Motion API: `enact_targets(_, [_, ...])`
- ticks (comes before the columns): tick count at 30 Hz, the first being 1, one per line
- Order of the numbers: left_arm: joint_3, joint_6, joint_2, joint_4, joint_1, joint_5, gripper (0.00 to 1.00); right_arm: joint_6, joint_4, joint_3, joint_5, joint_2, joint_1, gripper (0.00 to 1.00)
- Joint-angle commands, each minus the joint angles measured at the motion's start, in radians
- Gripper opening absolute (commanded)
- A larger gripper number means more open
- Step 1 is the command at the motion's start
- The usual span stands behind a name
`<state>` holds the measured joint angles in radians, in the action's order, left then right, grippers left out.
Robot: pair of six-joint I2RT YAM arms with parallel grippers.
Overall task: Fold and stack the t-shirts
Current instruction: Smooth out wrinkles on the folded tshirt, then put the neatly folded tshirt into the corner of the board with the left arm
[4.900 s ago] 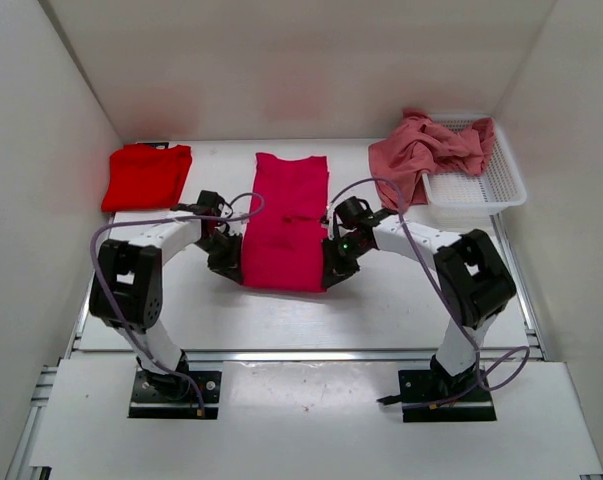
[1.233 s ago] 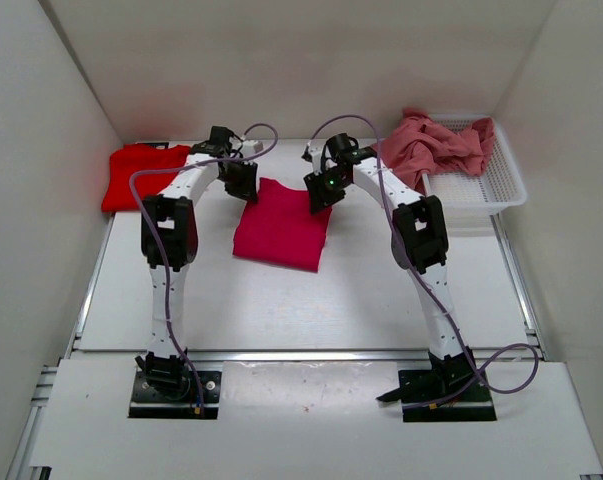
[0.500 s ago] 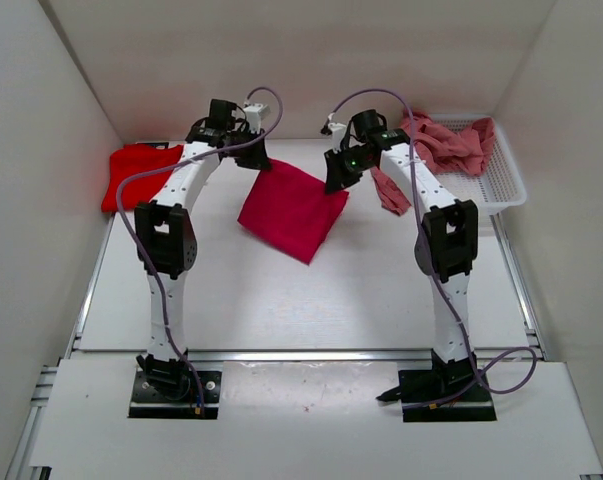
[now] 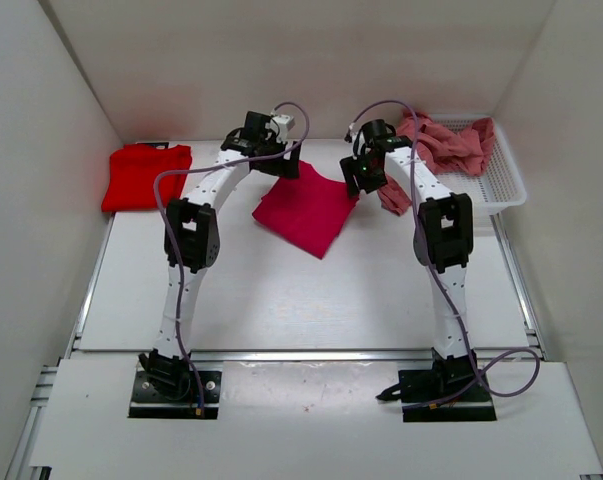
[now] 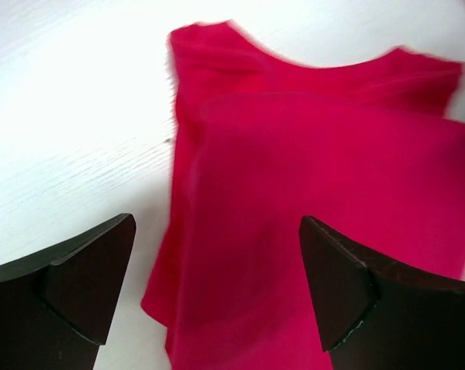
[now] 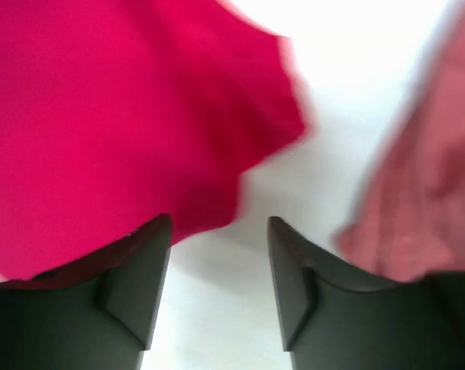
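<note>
The crimson-magenta t-shirt lies folded and skewed on the table at the back middle. My left gripper hovers over its far left corner, fingers spread wide, with cloth and bare table below them. Over the far right corner hangs my right gripper, open, bare table showing between its fingers; the crimson shirt spreads to their left. The bright red t-shirt lies folded at the back left. The salmon pink t-shirt is crumpled over the basket's left rim, and its cloth shows at the right of the right wrist view.
A white mesh basket stands at the back right against the wall. White walls close in the left, back and right sides. A metal rail runs along the table's near edge, ahead of the arm bases.
Both grippers opened and let go of the crimson shirt, which they had carried back and to the right. It has dropped onto the table.
</note>
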<state>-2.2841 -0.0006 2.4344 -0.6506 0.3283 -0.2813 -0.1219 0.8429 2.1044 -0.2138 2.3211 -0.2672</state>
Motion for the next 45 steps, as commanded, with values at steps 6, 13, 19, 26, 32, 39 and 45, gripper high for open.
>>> enact_targets(6, [0.035,0.04,-0.101,-0.05,-0.075,-0.039,0.99,0.034,-0.057,0.082,0.249,-0.022,-0.023,0.63])
enact_targets(13, [0.189,0.12,-0.101,-0.158,-0.084,-0.254,0.99,0.021,-0.031,0.063,0.136,-0.111,-0.061,0.61])
enact_targets(19, [0.232,0.093,-0.068,-0.172,-0.048,-0.197,0.98,0.002,-0.025,0.045,0.113,-0.202,-0.069,0.59])
enact_targets(26, [0.235,0.091,0.008,-0.176,-0.009,-0.17,0.78,-0.03,-0.033,0.009,0.103,-0.293,-0.055,0.57])
enact_targets(32, [0.207,0.085,0.032,-0.178,0.017,-0.115,0.1,-0.056,-0.039,0.002,0.102,-0.354,-0.053,0.56])
enact_targets(39, [0.092,0.135,-0.034,-0.173,0.014,0.066,0.0,-0.071,-0.042,-0.031,0.125,-0.39,-0.056,0.56])
enact_targets(45, [0.035,0.279,-0.11,-0.152,-0.031,0.302,0.0,-0.074,-0.044,0.011,0.122,-0.371,-0.072,0.55])
